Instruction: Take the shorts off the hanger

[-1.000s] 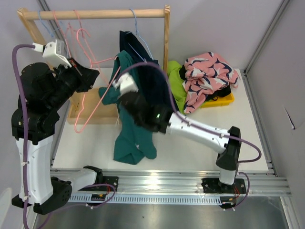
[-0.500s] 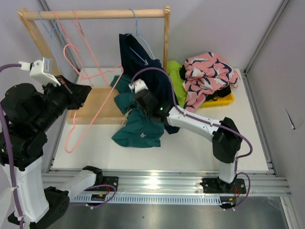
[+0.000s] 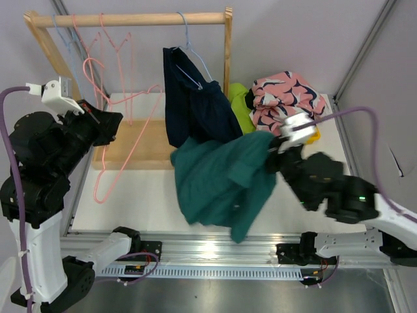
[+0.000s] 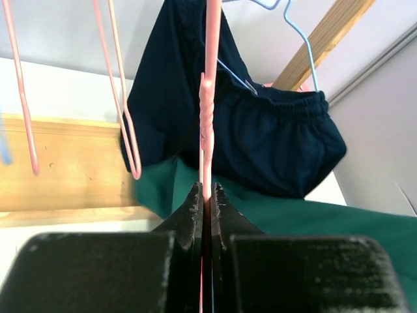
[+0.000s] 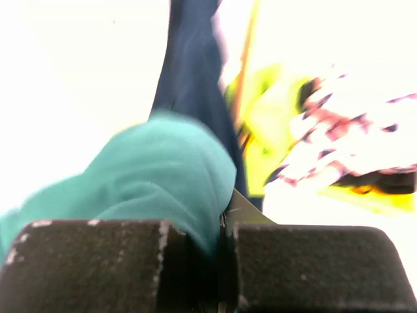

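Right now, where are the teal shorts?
In the top view, the teal shorts hang centre from the right gripper, below the navy shorts, right of the pink hanger.

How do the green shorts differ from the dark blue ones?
Colour: the green shorts are teal, the dark blue shorts navy. State: the green shorts dangle from the right gripper, off any hanger; the dark blue shorts hang on a blue hanger on the wooden rail. Both are soft cloth.

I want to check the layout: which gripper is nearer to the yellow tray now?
Right. The right gripper, holding the teal shorts, is close by the near edge of the yellow tray; the left gripper is far to its left, clamped on the pink hanger.
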Motion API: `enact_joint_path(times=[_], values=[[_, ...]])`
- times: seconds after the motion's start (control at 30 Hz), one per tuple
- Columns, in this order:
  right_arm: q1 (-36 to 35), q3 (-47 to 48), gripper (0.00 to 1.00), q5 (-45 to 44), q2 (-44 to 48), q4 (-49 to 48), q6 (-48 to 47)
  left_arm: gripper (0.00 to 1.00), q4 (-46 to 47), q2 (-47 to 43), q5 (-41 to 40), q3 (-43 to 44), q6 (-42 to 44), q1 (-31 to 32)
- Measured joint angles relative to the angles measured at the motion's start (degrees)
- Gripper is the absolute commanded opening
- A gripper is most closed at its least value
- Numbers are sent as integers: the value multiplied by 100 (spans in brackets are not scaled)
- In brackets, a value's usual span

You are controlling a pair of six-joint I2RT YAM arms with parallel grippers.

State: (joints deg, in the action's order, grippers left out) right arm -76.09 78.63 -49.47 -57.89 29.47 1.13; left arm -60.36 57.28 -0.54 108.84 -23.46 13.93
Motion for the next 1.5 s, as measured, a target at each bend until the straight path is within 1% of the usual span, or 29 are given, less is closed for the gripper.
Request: enact_joint_path(times=[0.07, 0.13, 0.2, 0.27, 0.4, 0.47, 0.63, 0.73, 0.77, 0.83, 1.03, 1.1, 1.23, 1.3, 1.4, 1.47, 1.5], values=[[-28, 448, 0, -271, 302, 221, -153, 0, 131, -46, -37, -201, -4, 2], [22, 977, 0, -468, 369, 295, -442, 0, 210, -72, -42, -358, -15, 4], [295, 1534, 0, -496, 245, 328, -789, 0, 260, -70, -44, -492, -31, 4], [732, 2028, 0, -358, -24, 326, -1058, 0, 297, -50, -44, -566, -31, 4], [2315, 3025, 0, 570, -1019, 531, -1325, 0, 431, 17, -46, -588, 11, 7], [2835, 3445, 0, 914, -1556, 584, -1379, 0, 501, 48, -63, -590, 39, 9], [3888, 4575, 0, 1784, -2889, 713, -1327, 0, 647, 144, -85, -619, 155, 9], [4433, 5768, 0, 2090, -3729, 802, -1381, 0, 695, 245, -79, -608, 205, 9], [4575, 6183, 0, 2103, -3995, 688, -1499, 0, 721, 275, -76, -608, 221, 9], [4837, 6568, 0, 2129, -4310, 225, -1676, 0, 748, 334, -76, -610, 258, 9], [5751, 6568, 0, 2358, -4745, -1113, -1768, 0, 828, 396, -85, -619, 361, 9], [6017, 6408, 0, 2409, -4918, -1502, -1709, 0, 898, 420, -105, -619, 407, 9], [6330, 5554, 0, 2616, -5246, -2194, -1412, 0, 1019, 540, -197, -621, 407, 11], [6463, 5243, 0, 2809, -5635, -2365, -1141, 0, 1084, 636, -258, -621, 407, 11], [6627, 4723, 0, 3115, -6192, -2406, -667, 0, 1134, 846, -389, -538, 413, 17], [6719, 4116, 0, 3390, -6457, -2330, -243, 0, 1123, 1104, -518, -299, 455, 22], [6758, 3792, 24, 3558, -6537, -2245, -44, 0, 1108, 1217, -568, -157, 470, 22]])
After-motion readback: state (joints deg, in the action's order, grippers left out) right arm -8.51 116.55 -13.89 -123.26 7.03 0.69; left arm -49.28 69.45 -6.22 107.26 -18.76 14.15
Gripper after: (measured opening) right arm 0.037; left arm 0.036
